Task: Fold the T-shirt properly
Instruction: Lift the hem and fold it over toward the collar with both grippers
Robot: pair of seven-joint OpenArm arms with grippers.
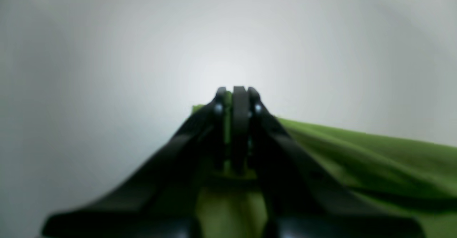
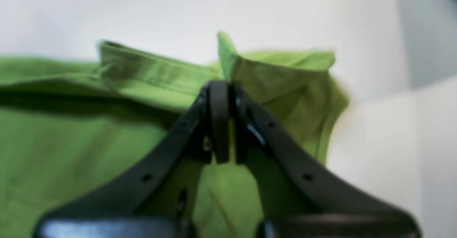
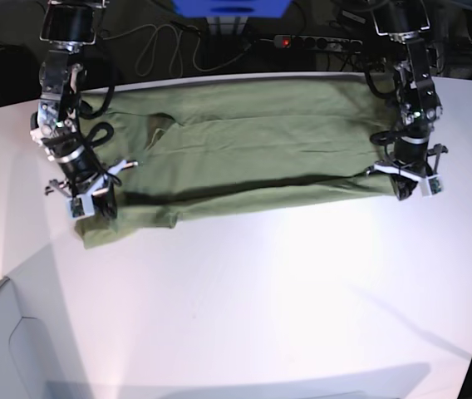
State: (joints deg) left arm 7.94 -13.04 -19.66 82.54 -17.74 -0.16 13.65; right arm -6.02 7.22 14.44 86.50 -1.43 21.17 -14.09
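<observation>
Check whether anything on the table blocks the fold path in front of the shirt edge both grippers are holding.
Nothing visible does. The left gripper and right gripper are both shut on the T-shirt, and the white table in front of the held edge shows only bare surface.

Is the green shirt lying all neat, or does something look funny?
Mostly neat, but one end looks off. The T-shirt lies stretched across the table, held by the right gripper and left gripper, both shut on its near edge. By the right gripper, the sleeve pokes out past the folded edge, and the cloth there is bunched.
</observation>
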